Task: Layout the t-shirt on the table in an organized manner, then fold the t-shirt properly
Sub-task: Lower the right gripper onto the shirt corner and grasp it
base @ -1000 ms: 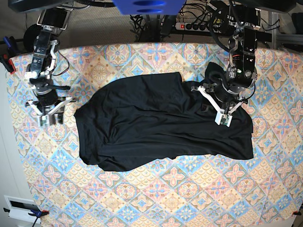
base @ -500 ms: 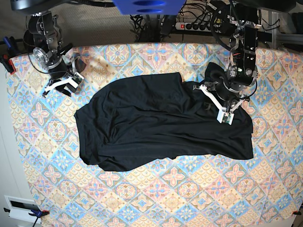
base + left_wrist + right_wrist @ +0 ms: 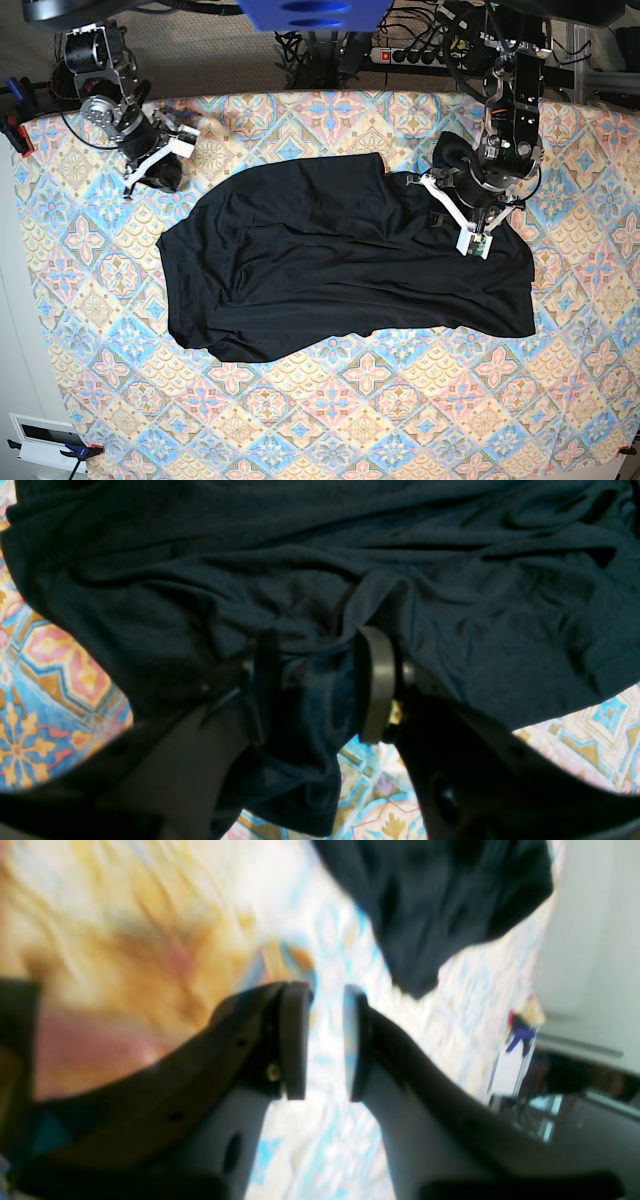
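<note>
Layout phase, not finished. Black long-sleeved t-shirt (image 3: 340, 260) lies mid-bench on the patterned bench (image 3: 400, 410), roughly spread but rumpled: diagonal creases across the body, hem line uneven, fabric bunched up at the end nearest the left arm. Sleeves aren't laid out separately; can't tell where they are tucked

Left pincer (image 3: 320, 685) is above that bunched part, jaws part open with nothing between its pads, cloth and the bench visible below

Right pincer (image 3: 325, 1040) is off the garment, over bare bench near the far corner, jaws narrowly parted with nothing between them. Wrist view is motion-blurred; the shirt's edge shows only at the top of that view, well apart from the pads

Judgement: flattening is maybe half done, no fold made yet. Left: pull the bunched end flat, sort the sleeves, smooth the body, then every fold
</note>
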### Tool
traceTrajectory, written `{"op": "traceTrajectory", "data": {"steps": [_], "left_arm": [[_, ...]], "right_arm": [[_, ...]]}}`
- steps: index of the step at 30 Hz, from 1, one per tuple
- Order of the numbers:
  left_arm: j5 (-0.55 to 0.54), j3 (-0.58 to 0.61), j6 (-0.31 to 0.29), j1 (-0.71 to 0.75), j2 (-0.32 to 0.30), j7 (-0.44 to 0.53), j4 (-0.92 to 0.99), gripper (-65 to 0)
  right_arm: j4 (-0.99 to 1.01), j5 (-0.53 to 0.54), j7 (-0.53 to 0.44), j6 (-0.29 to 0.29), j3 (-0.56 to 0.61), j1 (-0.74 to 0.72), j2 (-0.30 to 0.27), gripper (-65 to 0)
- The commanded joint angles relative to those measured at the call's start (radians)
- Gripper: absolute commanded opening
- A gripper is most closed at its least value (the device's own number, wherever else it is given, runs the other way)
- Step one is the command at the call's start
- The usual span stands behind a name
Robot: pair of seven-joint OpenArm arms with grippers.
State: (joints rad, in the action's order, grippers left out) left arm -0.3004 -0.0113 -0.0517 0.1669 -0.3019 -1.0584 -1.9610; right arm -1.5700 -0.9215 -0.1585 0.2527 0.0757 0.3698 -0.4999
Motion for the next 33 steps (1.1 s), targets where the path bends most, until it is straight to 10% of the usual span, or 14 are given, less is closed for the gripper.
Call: {"op": "traceTrajectory", "data": {"steps": [1, 14, 33], "left_arm": [[-0.006, -0.003, 0.000, -0.010, -0.009, 0.019, -0.019, -40.2], [-0.001, -0.009, 0.000, 0.004, -0.009, 0.016, -0.019, -40.2], [0.000, -0.011, 0.000, 0.020, -0.010, 0.010, -0.019, -40.2]], "right_arm": [[-0.008, -0.009, -0.010, 0.003, 0.009, -0.004, -0.018, -53.0], [-0.005, -0.015, 0.076, 0.001, 0.233, -0.180, -0.024, -40.6], [0.228, -0.018, 0.069, 0.001, 0.243, -0.312, -0.062, -32.5]]}}
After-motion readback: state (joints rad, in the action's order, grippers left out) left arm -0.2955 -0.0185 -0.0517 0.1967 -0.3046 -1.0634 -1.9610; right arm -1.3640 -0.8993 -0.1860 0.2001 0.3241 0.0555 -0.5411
